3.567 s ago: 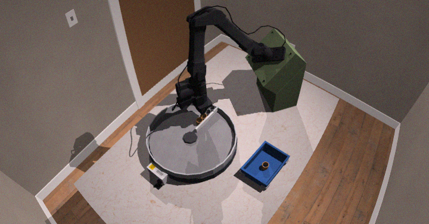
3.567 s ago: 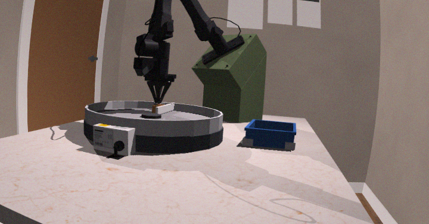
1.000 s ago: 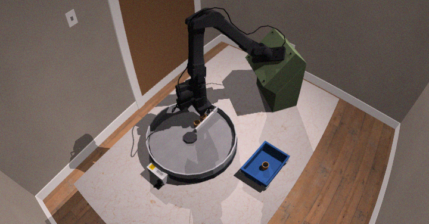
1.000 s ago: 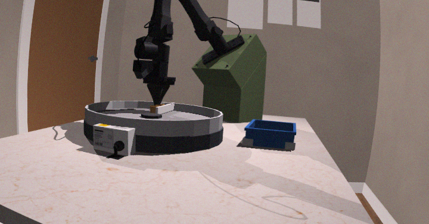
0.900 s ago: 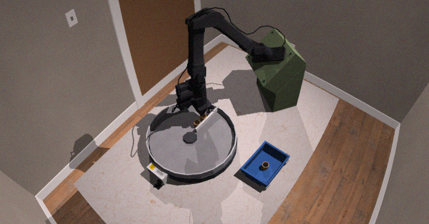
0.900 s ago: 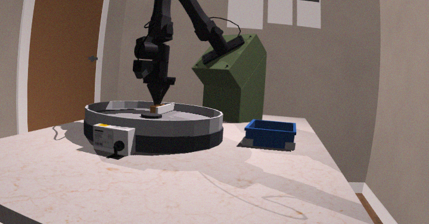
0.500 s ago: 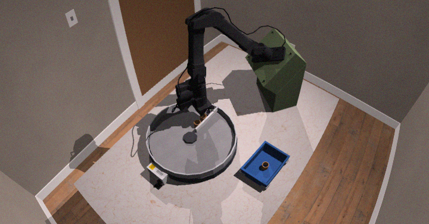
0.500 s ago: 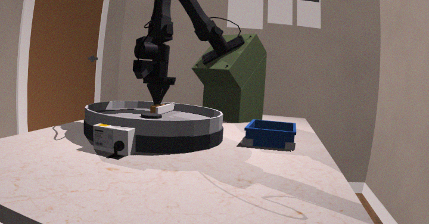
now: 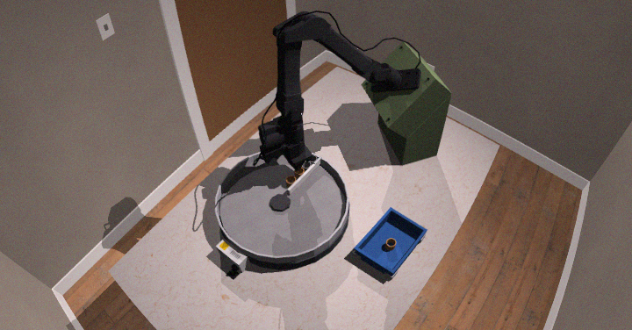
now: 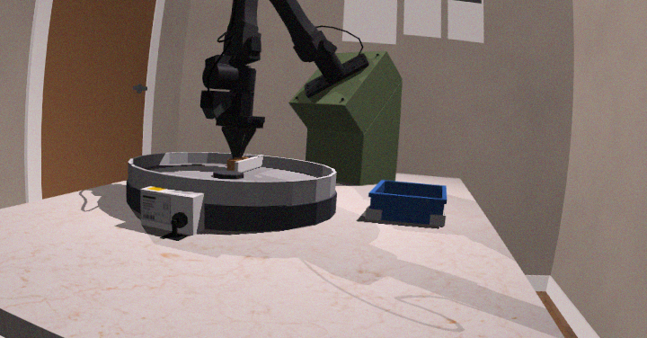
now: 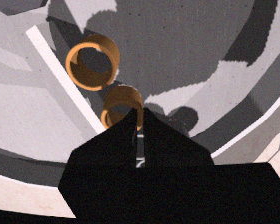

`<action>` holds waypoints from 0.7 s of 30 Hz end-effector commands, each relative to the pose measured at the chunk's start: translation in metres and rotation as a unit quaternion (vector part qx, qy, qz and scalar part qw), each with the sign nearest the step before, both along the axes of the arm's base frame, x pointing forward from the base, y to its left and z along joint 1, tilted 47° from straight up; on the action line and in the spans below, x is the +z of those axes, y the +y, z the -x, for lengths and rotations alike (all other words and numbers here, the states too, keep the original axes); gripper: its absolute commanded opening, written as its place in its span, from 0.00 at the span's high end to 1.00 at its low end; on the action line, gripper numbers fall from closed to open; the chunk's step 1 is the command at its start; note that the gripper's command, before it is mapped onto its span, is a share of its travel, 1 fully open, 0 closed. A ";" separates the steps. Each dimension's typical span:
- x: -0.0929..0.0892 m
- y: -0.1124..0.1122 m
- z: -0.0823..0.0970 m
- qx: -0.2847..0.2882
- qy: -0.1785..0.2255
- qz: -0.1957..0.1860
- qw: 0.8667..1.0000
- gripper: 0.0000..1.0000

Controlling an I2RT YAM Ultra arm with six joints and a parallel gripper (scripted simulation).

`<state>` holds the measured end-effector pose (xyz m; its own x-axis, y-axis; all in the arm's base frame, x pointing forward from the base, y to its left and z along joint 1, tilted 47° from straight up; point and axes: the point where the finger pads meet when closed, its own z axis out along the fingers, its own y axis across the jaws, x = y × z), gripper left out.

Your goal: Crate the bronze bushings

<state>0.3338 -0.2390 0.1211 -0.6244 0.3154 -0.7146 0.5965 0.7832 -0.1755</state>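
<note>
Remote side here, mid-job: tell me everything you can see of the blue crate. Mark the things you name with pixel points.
The crate [image 9: 368, 234] [image 10: 407, 196] is an open-topped, rectangular blue box with straight walls, plastic by its look. It stands upright on the pale table, beside the turntable and apart from it. Grey corner guides [image 10: 437, 219] sit at its near bottom corners, and it looks level and seated in them. One bronze bushing [image 9: 391, 247] rests inside, on the crate's floor.
</note>
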 end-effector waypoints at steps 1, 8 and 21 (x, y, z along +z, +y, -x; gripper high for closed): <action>0.005 0.009 0.000 0.013 -0.003 -0.002 1.000 1.00; 0.019 0.019 0.013 0.004 -0.003 0.000 1.000 1.00; 0.056 0.034 0.026 0.004 -0.017 0.007 1.000 1.00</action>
